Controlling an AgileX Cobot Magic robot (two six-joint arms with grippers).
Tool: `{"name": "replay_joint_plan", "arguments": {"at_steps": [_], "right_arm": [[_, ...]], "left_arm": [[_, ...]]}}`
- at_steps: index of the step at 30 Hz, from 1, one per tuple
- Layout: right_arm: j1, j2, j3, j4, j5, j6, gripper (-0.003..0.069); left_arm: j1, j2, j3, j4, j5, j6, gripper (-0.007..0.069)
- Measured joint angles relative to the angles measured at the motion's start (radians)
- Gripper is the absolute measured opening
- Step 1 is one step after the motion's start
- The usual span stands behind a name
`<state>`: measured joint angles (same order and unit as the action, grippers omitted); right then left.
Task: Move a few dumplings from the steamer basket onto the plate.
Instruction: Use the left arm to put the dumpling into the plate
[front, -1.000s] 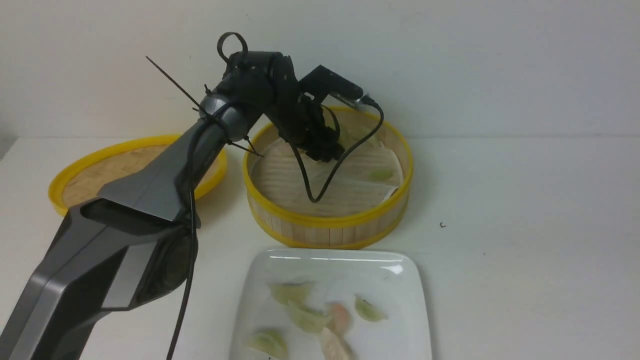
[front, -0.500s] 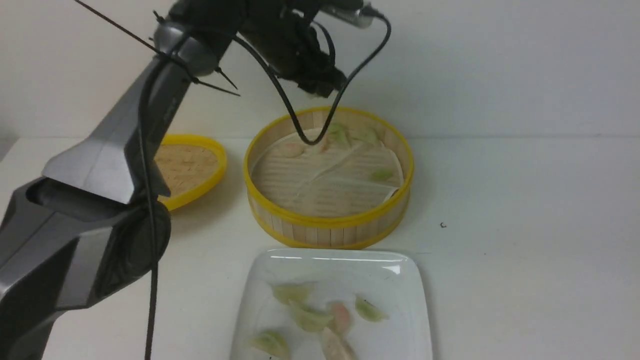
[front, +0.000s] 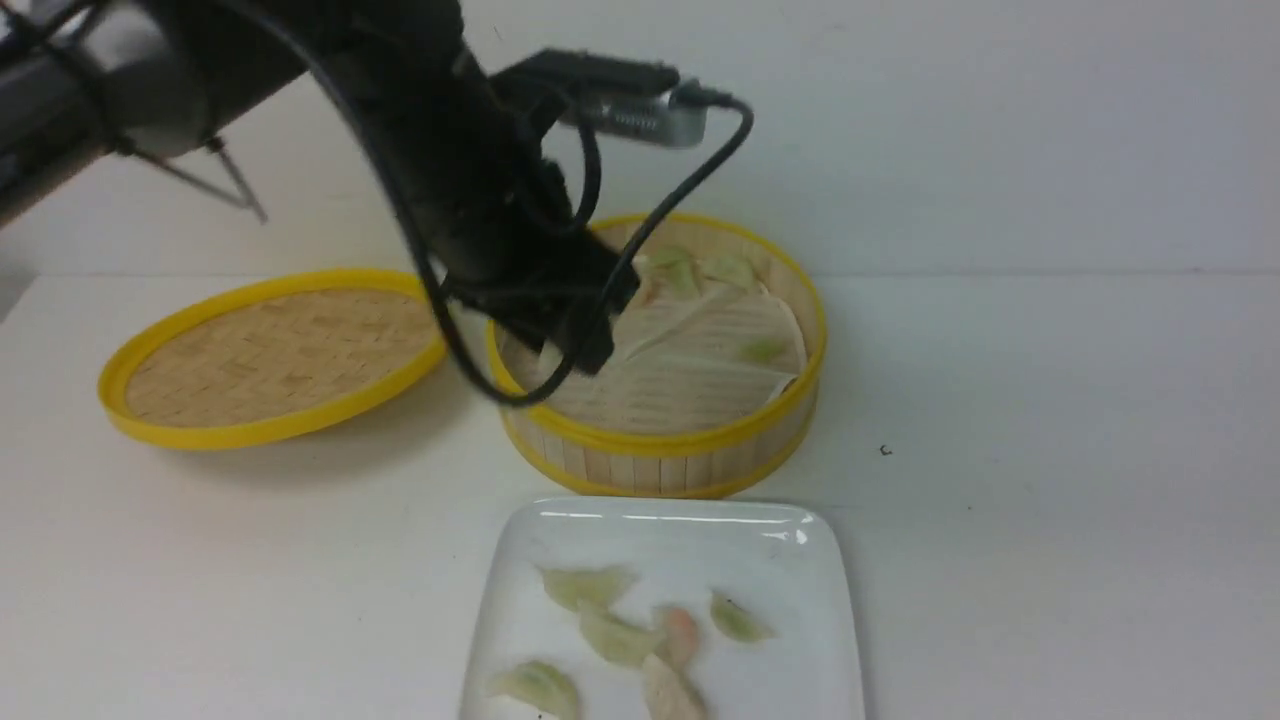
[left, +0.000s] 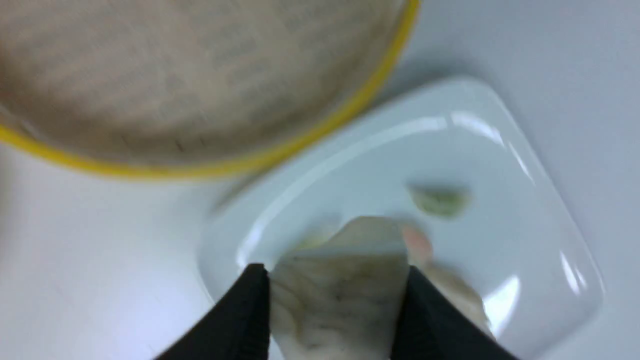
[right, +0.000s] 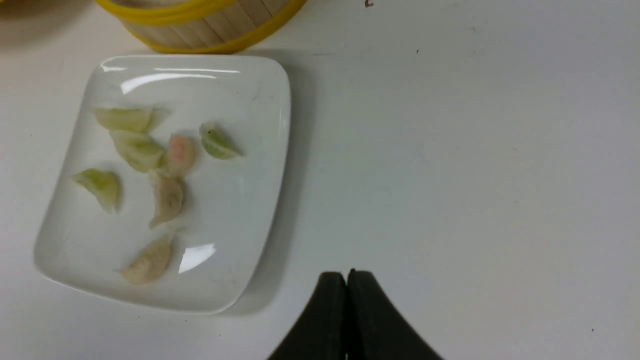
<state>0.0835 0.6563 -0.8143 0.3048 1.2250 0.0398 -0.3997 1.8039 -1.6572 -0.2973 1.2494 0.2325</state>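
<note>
White tabletop (front: 1050, 450) ran back to a pale wall (front: 1000, 120) in the front view. The left gripper (front: 585, 350) hung above the near-left rim of the basket (front: 700, 440), with a few green dumplings (front: 760, 350) lying on the paper liner beyond it. A woven lid (front: 270, 355) sat on the table off to the gripper's left, apart from the basket. The plate (front: 650, 515) lay below the gripper and nearer the robot, carrying several dumplings already.

From the left wrist, the gripper (left: 335, 270) was clamped on one whitish dumpling (left: 340, 305), pinched between its two black fingers (left: 245, 315). The plate (left: 500, 150) was beneath the gripper, slightly blurred, with a green dumpling (left: 440, 200) on it past the held one. The basket (left: 300, 150) lay farther out, just beside the plate.

From the right wrist, the right gripper (right: 346, 274) was closed and empty, its fingers pressed together above bare table. The plate (right: 260, 65) sat off to one side of it with seven dumplings (right: 167, 197), and the basket (right: 210, 20) lay beyond.
</note>
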Motion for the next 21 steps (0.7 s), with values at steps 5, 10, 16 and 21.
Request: {"name": "replay_joint_plan", "arguments": {"at_steps": [5, 10, 16, 21], "right_arm": [[0.000, 0.000, 0.000, 0.003, 0.000, -0.032, -0.0010], [0.000, 0.000, 0.000, 0.013, 0.000, -0.040, -0.0010], [0.000, 0.000, 0.000, 0.048, 0.000, -0.047, -0.0010], [0.000, 0.000, 0.000, 0.064, 0.001, -0.060, -0.0010]], "left_arm": [[-0.034, -0.115, 0.371, -0.052, -0.010, 0.000, 0.0273], [-0.101, -0.097, 0.497, -0.044, -0.174, 0.055, 0.0273], [-0.186, -0.032, 0.521, -0.042, -0.333, 0.105, 0.0274], [-0.201, -0.013, 0.520, -0.036, -0.343, 0.094, 0.0391]]}}
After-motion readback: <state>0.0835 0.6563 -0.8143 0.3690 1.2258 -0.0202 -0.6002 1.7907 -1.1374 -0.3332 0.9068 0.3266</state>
